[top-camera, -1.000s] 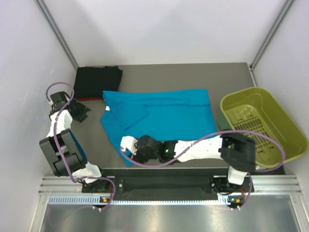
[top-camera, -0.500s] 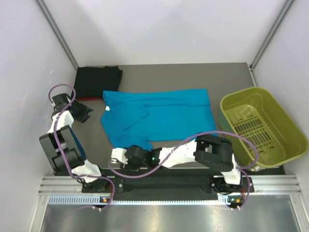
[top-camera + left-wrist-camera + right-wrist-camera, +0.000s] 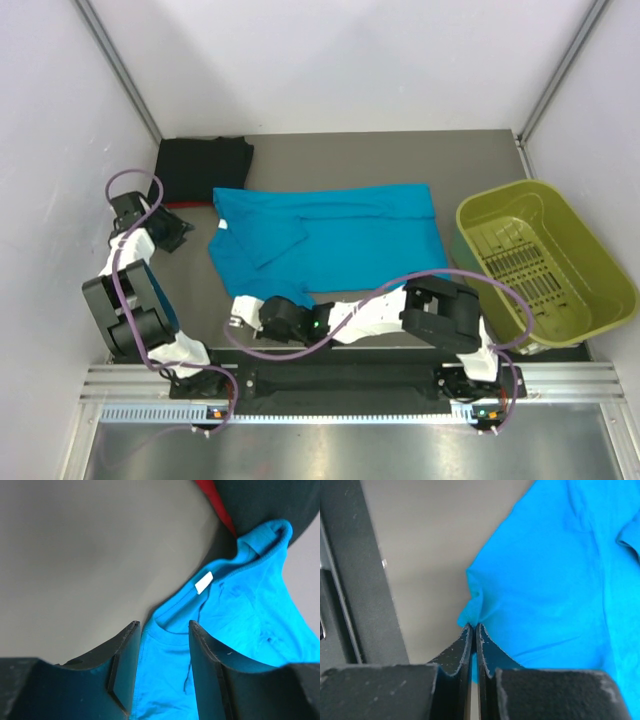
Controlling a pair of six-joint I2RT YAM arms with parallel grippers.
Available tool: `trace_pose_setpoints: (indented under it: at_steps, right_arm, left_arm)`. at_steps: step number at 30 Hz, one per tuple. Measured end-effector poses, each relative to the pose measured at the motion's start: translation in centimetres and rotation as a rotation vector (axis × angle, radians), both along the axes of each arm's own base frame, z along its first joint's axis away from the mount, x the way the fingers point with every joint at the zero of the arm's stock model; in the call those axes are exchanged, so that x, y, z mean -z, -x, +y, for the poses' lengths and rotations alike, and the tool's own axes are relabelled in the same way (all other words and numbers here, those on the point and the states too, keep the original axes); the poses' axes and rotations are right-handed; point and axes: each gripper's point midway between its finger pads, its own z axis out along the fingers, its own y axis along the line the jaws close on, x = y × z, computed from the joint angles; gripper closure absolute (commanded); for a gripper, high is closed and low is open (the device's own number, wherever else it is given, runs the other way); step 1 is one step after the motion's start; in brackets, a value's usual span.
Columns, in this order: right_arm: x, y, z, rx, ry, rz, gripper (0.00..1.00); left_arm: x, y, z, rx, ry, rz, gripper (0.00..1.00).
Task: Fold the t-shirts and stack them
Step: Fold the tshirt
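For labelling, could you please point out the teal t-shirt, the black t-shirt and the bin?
teal t-shirt (image 3: 370, 235): top view, middle of body.
black t-shirt (image 3: 200, 167): top view, folded centre.
bin (image 3: 530, 265): top view, bare slatted floor.

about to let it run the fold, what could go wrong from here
1. The right claw pinches only a thin bunched corner of the teal t-shirt; it may slip out when pulled.
2. The left claw is open by the collar, close to the black t-shirt and red t-shirt; a careless grab could drag those too.
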Motion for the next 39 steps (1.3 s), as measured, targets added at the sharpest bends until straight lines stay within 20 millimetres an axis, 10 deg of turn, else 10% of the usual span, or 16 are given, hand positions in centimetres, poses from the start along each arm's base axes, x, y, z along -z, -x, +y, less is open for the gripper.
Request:
trace_pose_setpoints:
  at_steps: [18,30,39]
  right_arm:
    - [-6.3,-15.8,-0.9,0.300,-0.359,0.445,0.98]
    - [-4.4,-19.2,-5.0,0.435,-0.344,0.572,0.70]
    - [-5.9,-14.6,-9.3,0.463,-0.332,0.409,0.71]
  left_arm:
    - [-1.1,4.3,-11.2,0.343,0.015,-0.071,0.51]
    - [1.7,6.0,-18.6,0.641,-0.034,0.054,0.51]
    - [1.1,5.8,-21.3,0.710,-0.029,0.058,0.49]
